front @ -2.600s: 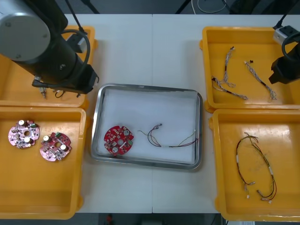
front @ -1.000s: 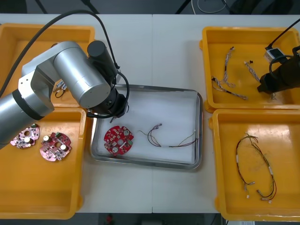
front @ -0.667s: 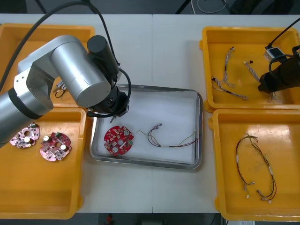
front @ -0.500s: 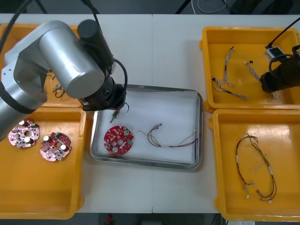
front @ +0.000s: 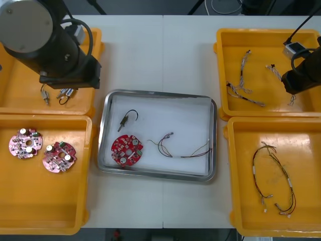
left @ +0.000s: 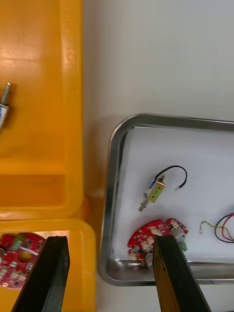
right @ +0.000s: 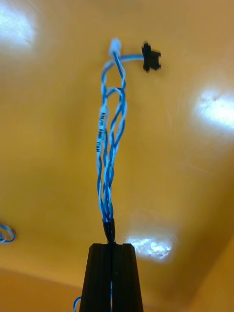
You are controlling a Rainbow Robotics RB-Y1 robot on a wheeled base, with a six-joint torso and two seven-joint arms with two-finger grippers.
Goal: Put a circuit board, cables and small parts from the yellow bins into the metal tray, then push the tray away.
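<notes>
Step in hand: fetching the twisted cable for the tray.
Front: metal tray (front: 158,93) holds circuit board (front: 127,149), small metal part (front: 124,121), red and yellow cable (front: 183,148). Right wrist: right gripper (right: 111,253) pinches blue and white cable (right: 108,161) (thin, limp) in yellow bin (right: 48,97); next, lift clear. Left wrist: left gripper (left: 111,240) spread, empty.

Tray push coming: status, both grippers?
Left gripper open, over tray rim. Right gripper shut on blue and white cable. Tray holds circuit board, red and yellow cable, small metal part.
</notes>
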